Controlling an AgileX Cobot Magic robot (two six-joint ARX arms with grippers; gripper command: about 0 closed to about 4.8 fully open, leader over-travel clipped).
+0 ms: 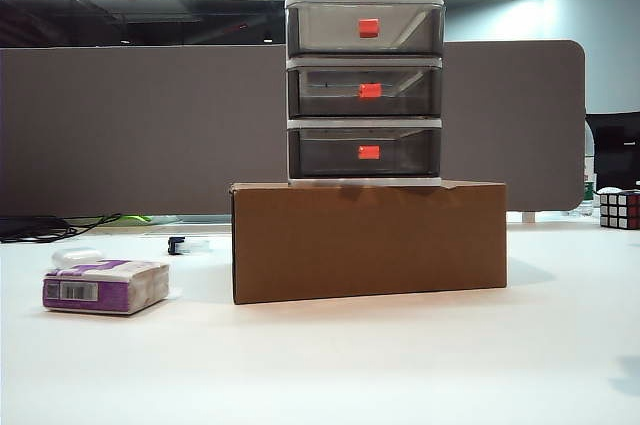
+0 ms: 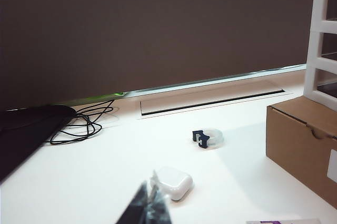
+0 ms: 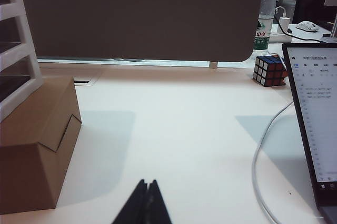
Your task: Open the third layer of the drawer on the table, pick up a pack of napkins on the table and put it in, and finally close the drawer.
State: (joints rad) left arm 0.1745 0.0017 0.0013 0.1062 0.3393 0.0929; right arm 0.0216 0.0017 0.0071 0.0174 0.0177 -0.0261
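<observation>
Nothing is begun: the small three-tier drawer unit (image 1: 365,90), whitish frame with smoky translucent trays, sits shut on a matte brown cardboard box (image 1: 369,238) on the plain white counter (image 1: 400,365). Its lowest tray (image 1: 365,152), with a red-orange knob, must be pulled first. The soft purple-and-white napkin pack (image 1: 105,285) lies well left. Left tool (image 2: 150,203) and right tool (image 3: 145,205) hang back with tips pressed together, empty.

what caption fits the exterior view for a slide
Three-tier grey translucent drawer unit, all tiers shut, on a brown cardboard box; purple-and-white napkin pack lies left on the white table.
</observation>
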